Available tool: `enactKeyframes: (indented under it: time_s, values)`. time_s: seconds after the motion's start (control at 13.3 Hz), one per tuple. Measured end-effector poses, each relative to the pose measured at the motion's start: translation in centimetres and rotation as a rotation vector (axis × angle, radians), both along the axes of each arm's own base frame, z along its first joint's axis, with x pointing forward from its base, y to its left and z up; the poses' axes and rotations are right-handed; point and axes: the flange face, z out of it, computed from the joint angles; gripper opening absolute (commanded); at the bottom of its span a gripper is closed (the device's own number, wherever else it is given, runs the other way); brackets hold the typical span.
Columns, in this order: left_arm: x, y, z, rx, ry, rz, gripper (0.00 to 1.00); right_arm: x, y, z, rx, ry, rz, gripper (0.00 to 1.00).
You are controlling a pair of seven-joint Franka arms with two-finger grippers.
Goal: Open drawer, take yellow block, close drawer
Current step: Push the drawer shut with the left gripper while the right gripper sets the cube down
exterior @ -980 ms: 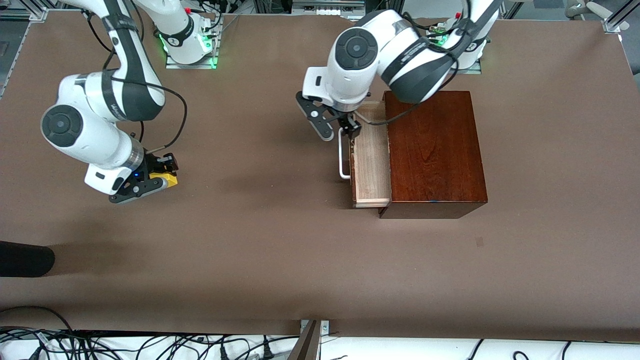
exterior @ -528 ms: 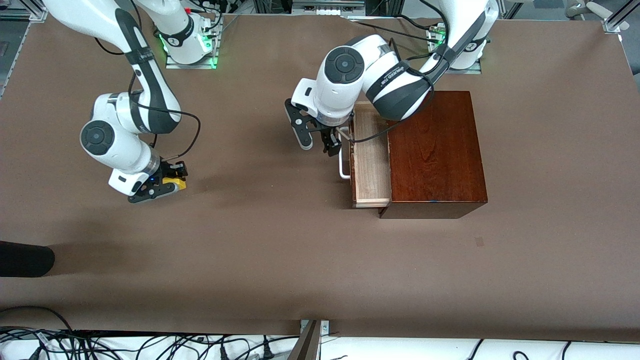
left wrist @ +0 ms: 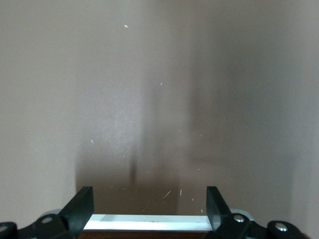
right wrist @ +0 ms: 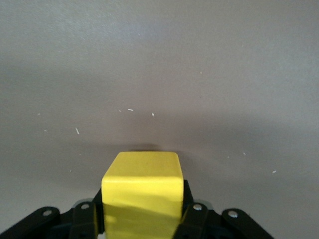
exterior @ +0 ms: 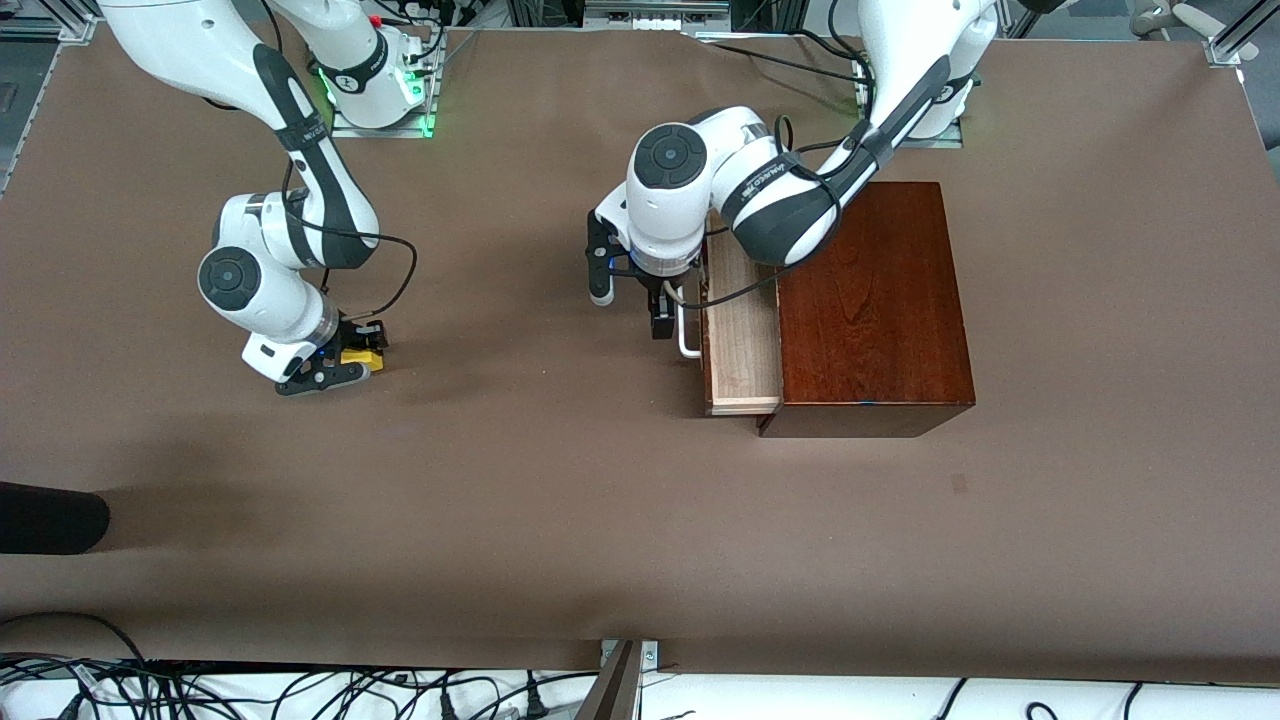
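Observation:
The yellow block sits between the fingers of my right gripper, which is shut on it. It hangs low over the bare table toward the right arm's end. I cannot tell whether it touches the table. The drawer stands partly pulled out of the dark reddish-brown box, showing pale wood inside. My left gripper is open right at the white handle. The bar runs across the gap between its fingers, which do not clamp it.
A dark rounded object pokes in at the table's edge by the right arm's end. Cables run along the edge nearest the front camera. Brown table surface lies between the two grippers.
My right arm has carried the yellow block toward the table's middle and lower. My left gripper has slid along the handle toward the front camera and come down. The drawer has not visibly moved.

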Motion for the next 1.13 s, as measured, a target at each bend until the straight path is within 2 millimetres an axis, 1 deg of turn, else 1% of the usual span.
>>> enactKeyframes:
  time_s: [0.23, 0.38, 0.45, 0.53, 0.6, 0.75, 0.83, 0.9, 0.98, 1.06, 1.13]
  values:
    - [0.1, 1.1, -1.8, 0.029, 0.017, -0.093, 1.00, -0.8, -0.3, -1.6, -0.005, -0.013, -0.039, 0.00]
    - [0.1, 1.3, -1.8, 0.030, 0.022, -0.127, 1.00, -0.9, -0.4, -1.8, -0.006, -0.013, -0.046, 0.01]
    - [0.2, 1.9, -1.8, 0.053, 0.039, -0.152, 1.00, -0.9, -0.4, -1.8, -0.005, -0.013, -0.047, 0.21]
    - [0.3, 2.0, -1.7, 0.054, 0.045, -0.179, 1.00, -0.9, -0.4, -1.8, -0.005, -0.013, -0.047, 0.99]
    - [0.4, 2.2, -1.6, 0.064, 0.054, -0.196, 1.00, -0.9, -0.4, -1.8, -0.005, -0.013, -0.047, 1.00]
    - [0.8, 3.4, -1.4, 0.105, 0.088, -0.205, 1.00, -0.8, -0.4, -1.8, -0.005, -0.019, -0.046, 1.00]
    - [1.1, 4.5, -1.4, 0.136, 0.112, -0.192, 1.00, -0.4, -0.3, -1.3, -0.002, -0.033, -0.041, 1.00]
    - [1.6, 5.5, -1.2, 0.152, 0.126, -0.179, 1.00, 0.3, -0.2, -0.2, 0.002, -0.048, -0.026, 1.00]
    - [2.0, 6.3, -1.1, 0.161, 0.134, -0.167, 1.00, 1.2, 0.0, 1.5, 0.006, -0.046, 0.001, 1.00]
    - [2.4, 7.1, -1.1, 0.170, 0.143, -0.156, 1.00, 2.3, 0.0, 4.0, 0.011, -0.029, 0.021, 1.00]
    - [2.6, 7.7, -1.1, 0.183, 0.155, -0.148, 1.00, 3.6, 0.1, 7.1, 0.015, -0.013, 0.026, 1.00]
